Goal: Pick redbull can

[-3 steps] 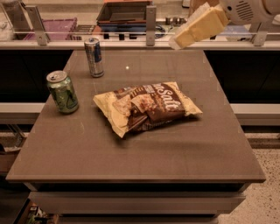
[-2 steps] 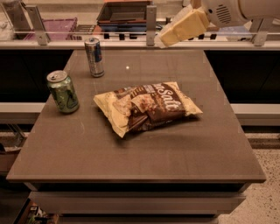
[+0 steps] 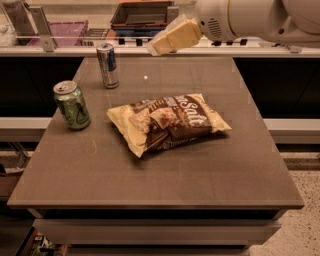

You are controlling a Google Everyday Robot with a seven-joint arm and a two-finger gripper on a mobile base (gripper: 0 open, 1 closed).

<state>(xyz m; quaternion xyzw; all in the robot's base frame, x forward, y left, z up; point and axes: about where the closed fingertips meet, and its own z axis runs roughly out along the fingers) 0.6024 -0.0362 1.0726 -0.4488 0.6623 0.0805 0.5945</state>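
Observation:
The redbull can (image 3: 108, 65), tall, slim, blue and silver with a silver top, stands upright near the back left of the brown table (image 3: 150, 170). My gripper (image 3: 170, 39) hangs above the table's back edge, to the right of the can and higher than it, at the end of the white arm (image 3: 250, 19) that comes in from the upper right. It is apart from the can.
A shorter green can (image 3: 73, 105) stands at the table's left edge. A brown and cream chip bag (image 3: 170, 122) lies in the middle. Behind the table runs a counter with a purple bin (image 3: 60, 31) and a dark tray (image 3: 142, 14).
The gripper has moved left along the table's back edge, closer to the redbull can. The cans and bag have not moved.

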